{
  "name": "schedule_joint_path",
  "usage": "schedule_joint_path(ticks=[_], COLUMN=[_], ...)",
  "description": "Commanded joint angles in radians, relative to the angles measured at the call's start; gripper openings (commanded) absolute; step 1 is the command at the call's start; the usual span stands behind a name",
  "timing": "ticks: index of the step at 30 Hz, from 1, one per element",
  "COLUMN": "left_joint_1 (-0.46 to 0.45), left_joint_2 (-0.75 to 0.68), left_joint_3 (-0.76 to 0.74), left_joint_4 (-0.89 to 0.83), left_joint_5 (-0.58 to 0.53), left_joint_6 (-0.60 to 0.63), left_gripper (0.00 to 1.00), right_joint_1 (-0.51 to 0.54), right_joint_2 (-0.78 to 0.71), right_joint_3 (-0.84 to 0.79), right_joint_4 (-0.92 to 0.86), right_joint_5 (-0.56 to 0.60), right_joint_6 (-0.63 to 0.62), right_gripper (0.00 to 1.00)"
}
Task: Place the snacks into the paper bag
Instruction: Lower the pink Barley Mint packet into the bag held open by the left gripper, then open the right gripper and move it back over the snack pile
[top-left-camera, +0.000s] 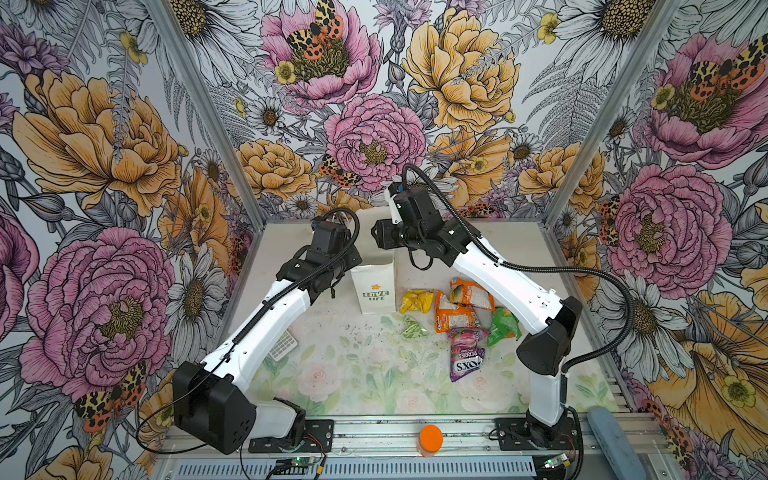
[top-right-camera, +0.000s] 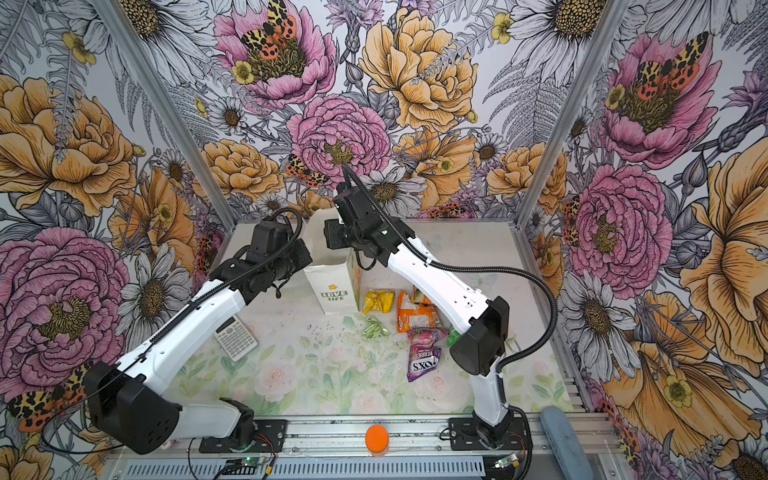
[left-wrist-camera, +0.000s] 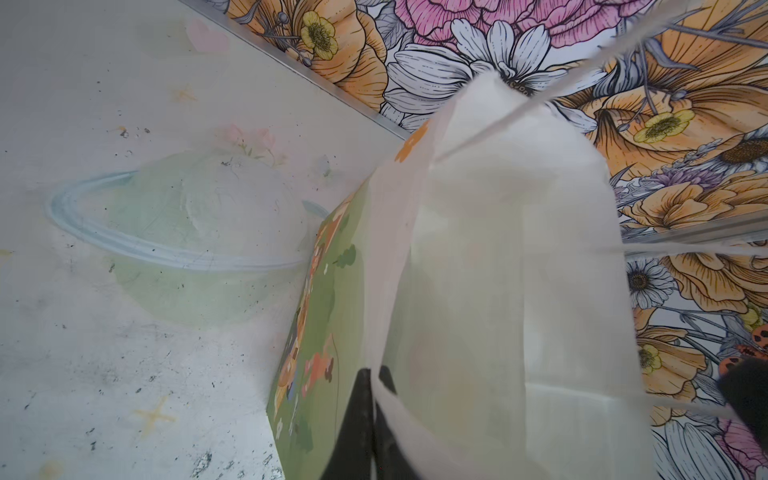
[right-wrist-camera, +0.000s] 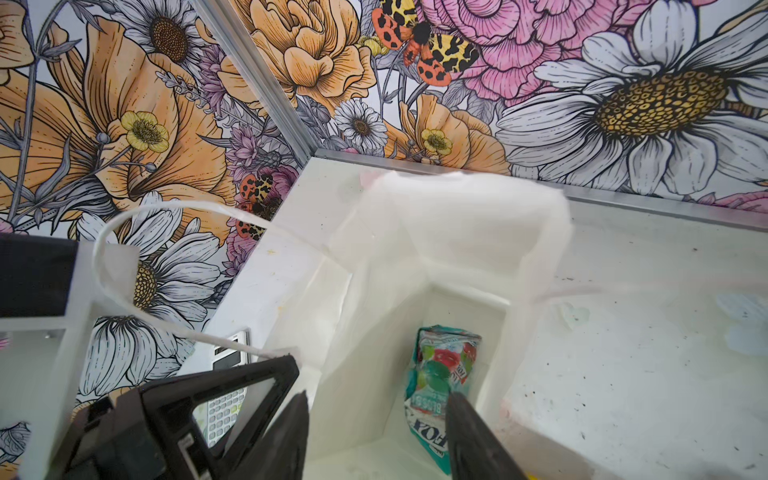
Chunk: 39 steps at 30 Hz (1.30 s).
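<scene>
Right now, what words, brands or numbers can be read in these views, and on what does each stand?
"LOVE LIFE": front of the paper bag, in both top views.
"FOX'S" and "BERRIES", upside down: purple packet.
"FOX", partly cut off: teal packet inside the bag.
Too small to read: print on the orange packets, keys of the calculator.
</scene>
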Motion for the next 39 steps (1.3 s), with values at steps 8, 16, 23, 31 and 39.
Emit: schedule_joint_path(ticks=[8,16,23,31,39], left_joint_1=[-0.005,-0.005,-0.007,-0.005,-0.005], left_joint_2=[-0.008,-0.014,-0.015,-0.024,-0.027], left_joint_3=[-0.013,-0.018,-0.019,-0.028,-0.038], left_joint_4=[0.035,0.038,0.041,0.041,0.041], left_joint_5=[0.009,-0.001,-0.001,-0.011,-0.008], left_joint_6=[-0.016,-0.017,-0.018,-0.018,-0.017], left_gripper=[0.00,0.00,0.00,0.00,0.00], right_joint_1=[0.009,0.010,0.010,-0.001,-0.037], right_joint_2=[-0.052,-0.138,-0.277,-0.453,-0.605], right_joint_3=[0.005,-0.039,-0.151,-0.376,-0.653], right_joint_4=[0.011,0.009,0.006,-0.006,-0.024], right_joint_5=[-0.014,-0.061,-0.038,0.015,0.077], right_joint_6=[-0.053,-0.123,-0.145,-0.078,0.046], right_gripper=[0.58,0.61,0.66,0.77,0.85])
